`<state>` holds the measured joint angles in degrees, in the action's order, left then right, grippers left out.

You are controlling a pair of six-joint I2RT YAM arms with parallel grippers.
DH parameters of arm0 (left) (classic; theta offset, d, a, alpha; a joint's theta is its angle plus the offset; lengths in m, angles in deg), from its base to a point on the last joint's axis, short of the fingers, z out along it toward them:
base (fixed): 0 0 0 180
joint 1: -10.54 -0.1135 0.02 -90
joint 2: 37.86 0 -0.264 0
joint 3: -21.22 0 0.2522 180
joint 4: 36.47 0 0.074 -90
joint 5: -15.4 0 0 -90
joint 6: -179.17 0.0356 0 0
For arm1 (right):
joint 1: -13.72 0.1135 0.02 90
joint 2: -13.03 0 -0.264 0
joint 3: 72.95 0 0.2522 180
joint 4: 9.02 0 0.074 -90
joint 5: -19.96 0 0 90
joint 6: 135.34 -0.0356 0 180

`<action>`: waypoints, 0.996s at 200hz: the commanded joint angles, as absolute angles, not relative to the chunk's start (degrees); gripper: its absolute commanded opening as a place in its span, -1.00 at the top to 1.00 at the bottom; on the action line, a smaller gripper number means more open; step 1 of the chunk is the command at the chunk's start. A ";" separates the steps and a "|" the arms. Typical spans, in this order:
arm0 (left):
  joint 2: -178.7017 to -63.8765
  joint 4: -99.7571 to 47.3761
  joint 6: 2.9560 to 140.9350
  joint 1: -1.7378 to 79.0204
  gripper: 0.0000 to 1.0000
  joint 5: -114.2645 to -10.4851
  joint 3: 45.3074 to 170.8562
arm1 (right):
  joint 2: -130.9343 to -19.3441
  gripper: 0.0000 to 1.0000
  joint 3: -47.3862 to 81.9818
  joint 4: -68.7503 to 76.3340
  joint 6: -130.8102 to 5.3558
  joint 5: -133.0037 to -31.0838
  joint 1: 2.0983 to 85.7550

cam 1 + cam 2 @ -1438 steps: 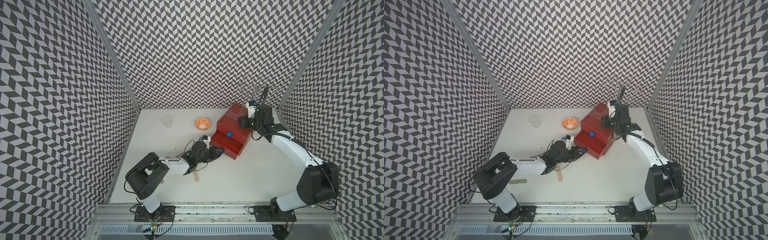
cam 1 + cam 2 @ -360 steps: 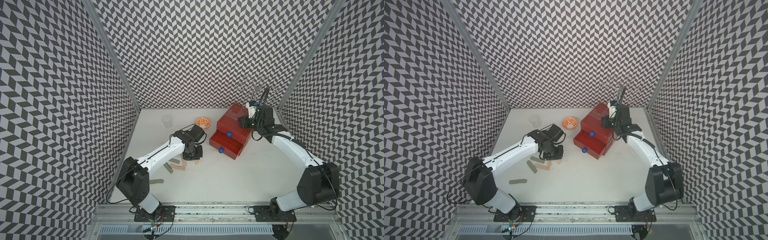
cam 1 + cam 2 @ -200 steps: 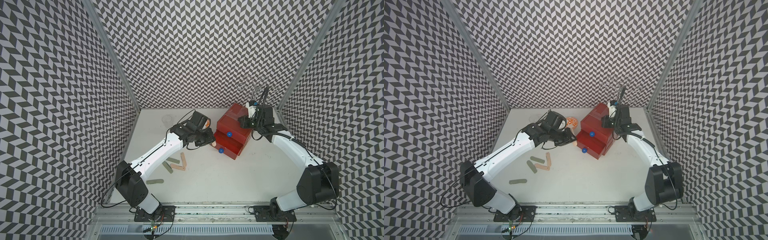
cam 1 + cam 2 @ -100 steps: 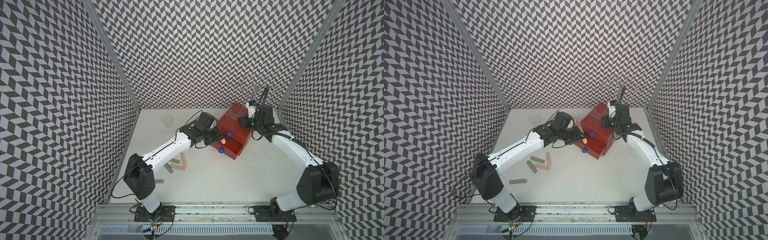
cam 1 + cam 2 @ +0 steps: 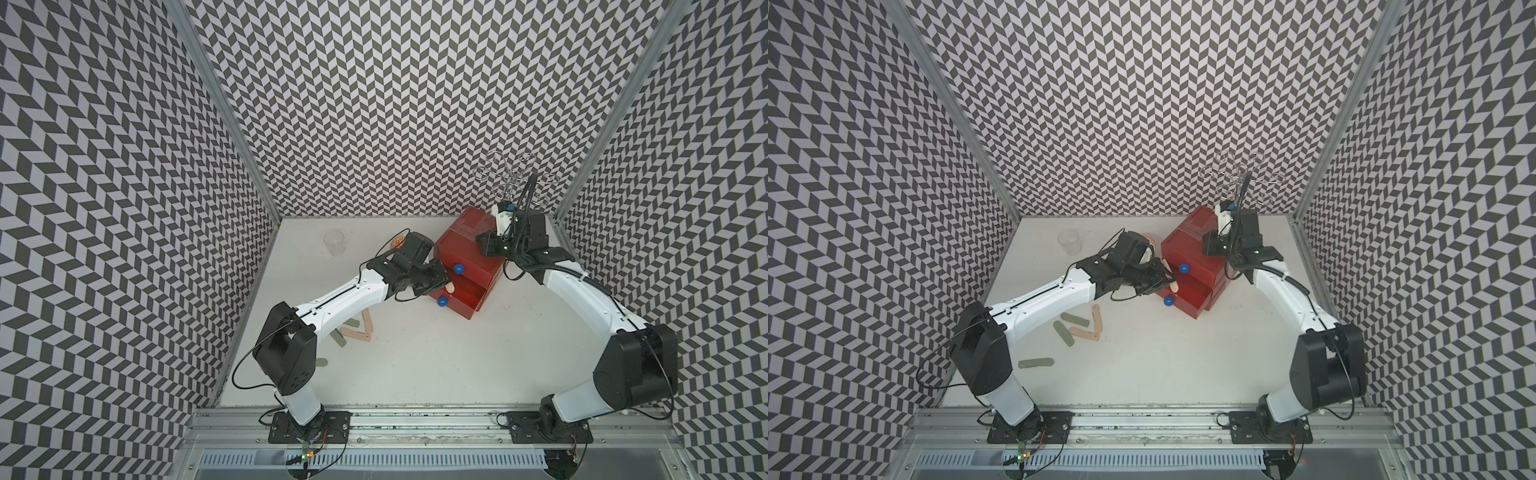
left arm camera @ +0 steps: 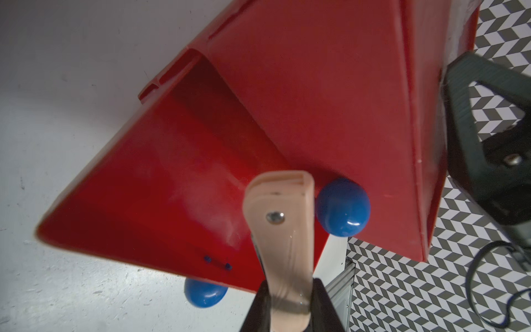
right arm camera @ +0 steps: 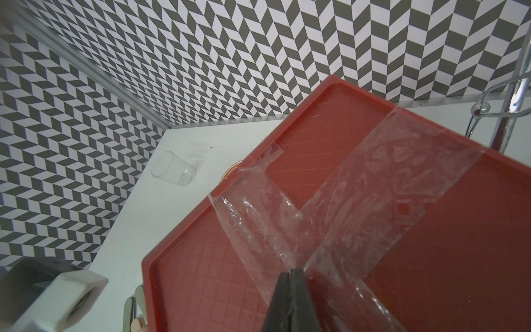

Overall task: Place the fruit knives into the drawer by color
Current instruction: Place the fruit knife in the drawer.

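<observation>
The red drawer chest [image 5: 469,249] [image 5: 1196,249] stands at the back right of the table, with a lower drawer [image 5: 465,297] [image 6: 178,186] pulled out. My left gripper [image 5: 445,283] [image 6: 290,304] is shut on a peach fruit knife [image 6: 283,230] [image 5: 1173,284]. The knife's tip hangs over the open drawer beside a blue knob [image 6: 342,211]. My right gripper [image 5: 486,245] [image 7: 291,271] is shut, its tips on the taped chest top [image 7: 201,273]. Two peach knives [image 5: 1083,333] [image 5: 1096,318] and three grey-green ones [image 5: 1074,319] [image 5: 1062,332] [image 5: 1036,363] lie on the table.
A clear glass [image 5: 334,242] [image 7: 172,168] stands at the back left. An orange-patterned bowl [image 5: 1148,241] sits mostly hidden behind my left wrist. A wire rack [image 5: 515,174] rises behind the chest. The open drawer's own blue knob [image 5: 441,302] juts toward the table's middle.
My left arm has carried the peach knife from the pile on the table rightward to the open drawer. The right arm has stayed on the chest top.
</observation>
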<state>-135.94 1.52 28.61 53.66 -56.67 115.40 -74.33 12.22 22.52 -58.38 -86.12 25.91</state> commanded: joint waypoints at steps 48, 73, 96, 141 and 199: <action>-137.68 -2.04 28.60 53.90 0.67 -56.02 114.04 | -77.16 0.98 9.01 36.65 -57.81 -83.76 25.86; -138.28 -2.31 28.67 53.79 0.67 -55.88 113.90 | -77.20 0.98 8.91 36.65 -57.70 -83.68 25.86; -138.73 -2.49 28.73 53.75 0.67 -55.66 113.82 | -77.16 0.98 8.76 36.65 -57.79 -83.74 25.86; -139.11 -2.90 28.85 53.44 0.67 -55.45 113.46 | -77.15 0.98 8.49 36.51 -57.69 -83.83 25.85; -139.76 -3.50 28.78 53.42 0.67 -54.99 112.77 | -77.28 0.98 8.50 36.44 -57.78 -83.84 25.87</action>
